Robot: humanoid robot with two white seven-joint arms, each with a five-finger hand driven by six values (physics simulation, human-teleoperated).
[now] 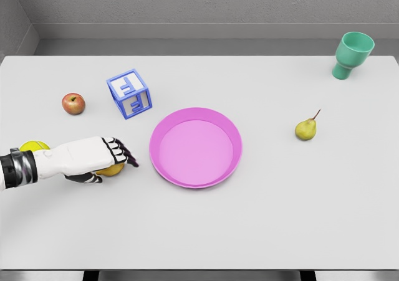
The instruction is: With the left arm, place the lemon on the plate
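At the far left edge of the white table (199, 231), a yellow-green tennis ball (32, 146) is partly hidden behind the forearm. Just behind it, nearer the back, a red apple (73, 103) is seen. The left hand (93, 159) is laid over the lemon (112, 169), of which only a yellow sliver is visible under the palm and between thumb and fingers. The fingers (121, 151) are held together and curved down over the top of the fruit, with the thumb underneath at the near side; whether they are actually clamped on it or only resting cannot be told. The lemon appears to be on the table surface, not lifted.

Behind the hand, a blue letter block (129, 93) stands apart. To the right, the pink plate (234, 169) lies empty, near the fingertips but not touched. Further right, a pear (305, 129) and a green cup (352, 55) are seen well apart.

The reach is judged done and the grasp at most just begun; the lift, the short carry rightward and the release over the plate are left.
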